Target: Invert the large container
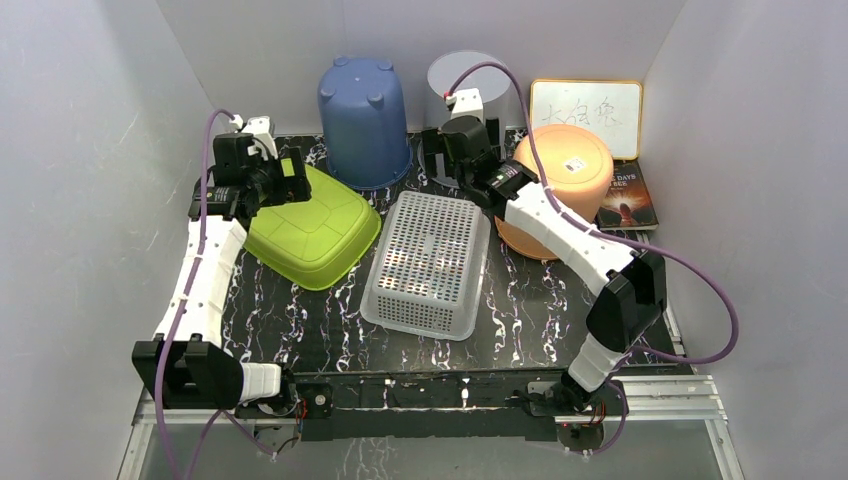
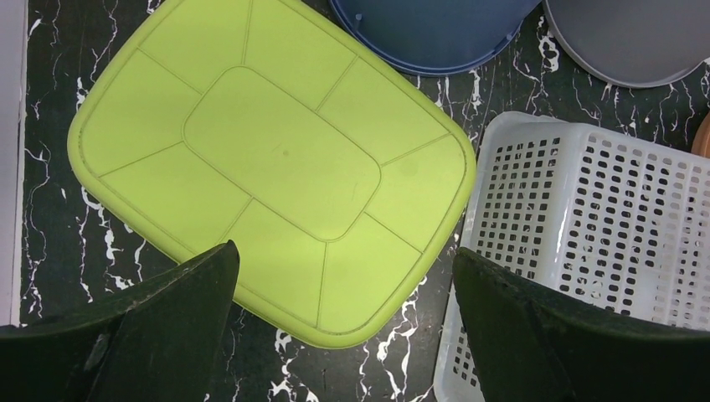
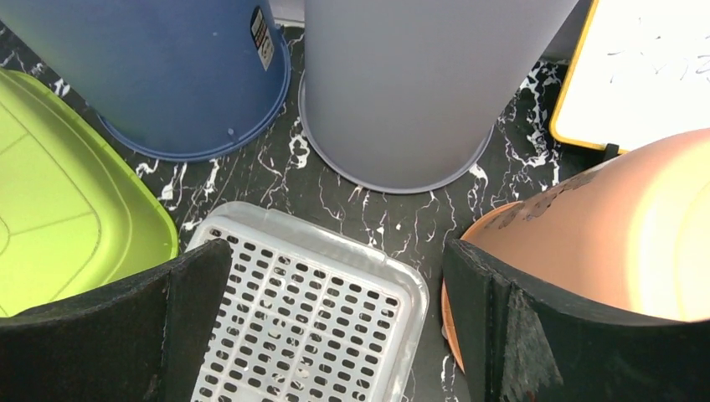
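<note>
Right gripper [image 3: 336,251] gapes; book [image 1: 630,198] reads "DAYS".

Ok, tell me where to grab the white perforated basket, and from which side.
Probably its far short rim, from above with the right gripper: the white basket lies bottom-up, so its flared lip juts out at table level, right under those open fingers.

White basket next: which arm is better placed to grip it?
Right. The right claw hangs open over the white basket at its far end, and that edge lies between its fingers. The left claw is open over the green tub, with the basket off to one side.
</note>
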`<state>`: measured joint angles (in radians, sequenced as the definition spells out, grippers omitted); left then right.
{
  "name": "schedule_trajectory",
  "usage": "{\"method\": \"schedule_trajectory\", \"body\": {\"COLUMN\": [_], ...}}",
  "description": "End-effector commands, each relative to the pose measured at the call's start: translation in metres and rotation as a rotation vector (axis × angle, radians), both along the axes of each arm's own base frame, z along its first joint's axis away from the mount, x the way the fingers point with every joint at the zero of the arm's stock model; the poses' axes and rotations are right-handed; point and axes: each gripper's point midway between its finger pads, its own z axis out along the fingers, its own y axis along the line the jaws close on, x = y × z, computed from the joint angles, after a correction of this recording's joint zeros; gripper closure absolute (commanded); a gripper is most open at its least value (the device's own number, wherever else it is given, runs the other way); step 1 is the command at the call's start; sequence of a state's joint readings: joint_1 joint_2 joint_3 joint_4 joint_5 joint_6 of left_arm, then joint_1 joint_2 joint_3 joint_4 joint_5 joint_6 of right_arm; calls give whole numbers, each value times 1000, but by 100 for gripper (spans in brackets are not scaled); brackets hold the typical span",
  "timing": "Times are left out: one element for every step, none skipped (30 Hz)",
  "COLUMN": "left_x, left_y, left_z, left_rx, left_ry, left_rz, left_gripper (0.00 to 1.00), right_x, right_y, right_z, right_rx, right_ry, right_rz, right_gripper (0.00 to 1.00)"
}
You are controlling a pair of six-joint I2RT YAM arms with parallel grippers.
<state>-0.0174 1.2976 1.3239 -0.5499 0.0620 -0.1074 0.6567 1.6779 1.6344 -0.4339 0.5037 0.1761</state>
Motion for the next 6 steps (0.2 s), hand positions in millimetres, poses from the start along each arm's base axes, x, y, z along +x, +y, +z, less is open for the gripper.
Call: {"method": "schedule_trajectory", "body": {"left_x": [-3, -3, -3, -3, -3, -3], "left_y": [-1, -2, -2, -2, -2, -1], "left_z": [18, 19, 19, 20, 20, 20], "left_rx": [7, 6, 4, 4, 6, 7], "left_ry": [-60, -61, -62, -62, -62, -63], "left_rz": [-15, -18, -19, -19, -18, -16], "left_gripper": [2, 2, 2, 2, 2, 2], "right_x": [-5, -5, -5, -6, -6, -6], "right_y": [1, 0, -1, -1, -1, -1], "right_z": [28, 28, 26, 25, 24, 22], "right_rx": [78, 79, 77, 75, 73, 70], "right_ry": [-76, -74, -71, -69, -67, -62], "right_rz": [14, 11, 10, 9, 11, 16], "right_gripper": [2, 2, 2, 2, 2, 2]}}
